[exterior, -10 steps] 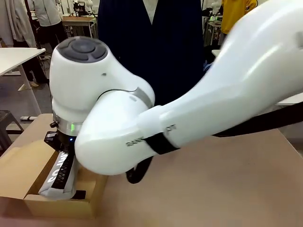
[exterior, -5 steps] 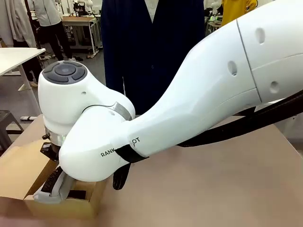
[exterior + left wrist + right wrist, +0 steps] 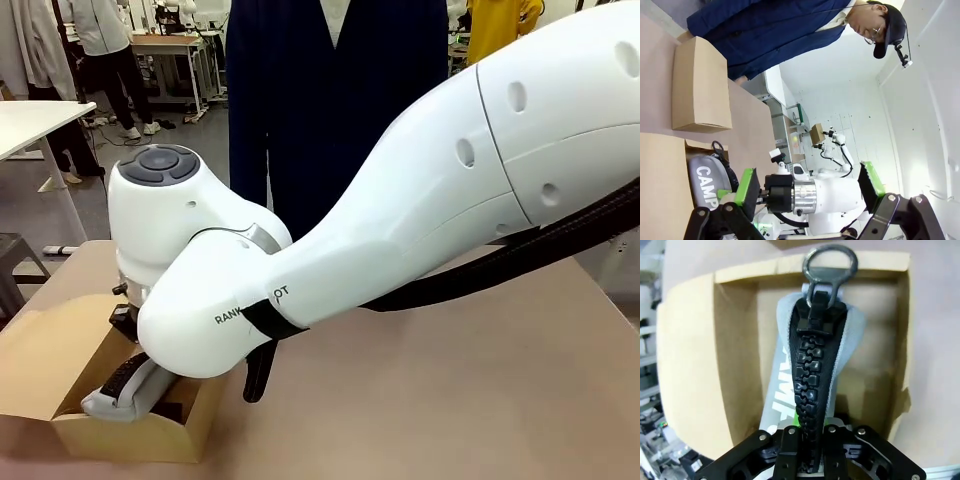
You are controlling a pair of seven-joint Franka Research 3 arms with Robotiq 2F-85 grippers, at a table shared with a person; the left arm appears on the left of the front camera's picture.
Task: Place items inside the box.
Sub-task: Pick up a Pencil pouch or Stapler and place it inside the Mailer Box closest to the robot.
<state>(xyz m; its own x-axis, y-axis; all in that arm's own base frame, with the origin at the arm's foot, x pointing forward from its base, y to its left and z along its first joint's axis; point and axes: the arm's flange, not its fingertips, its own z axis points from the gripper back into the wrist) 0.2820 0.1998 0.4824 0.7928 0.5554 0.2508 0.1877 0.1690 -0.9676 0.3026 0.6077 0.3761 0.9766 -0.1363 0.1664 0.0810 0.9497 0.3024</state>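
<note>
Tan tabletop (image 3: 450,400), a person (image 3: 330,90) in a dark blue jacket standing at the far side, and the right arm (image 3: 400,230) reaches clean across to the left-hand corner. Right gripper (image 3: 810,432) is clamped tight on the black zipper ridge of the grey pouch (image 3: 812,365). The pouch hangs tilted, metal zip pull (image 3: 821,287) leading, down between the walls of the open box (image 3: 735,355), big flap (image 3: 40,360) laid out to the side. White lettering shows along its flank. Whether it touches the box floor, I can't tell. Left gripper (image 3: 809,184) hovers apart, green pads spread wide, nothing between them, with the smaller cardboard box (image 3: 700,87) lying on the table beyond.
</note>
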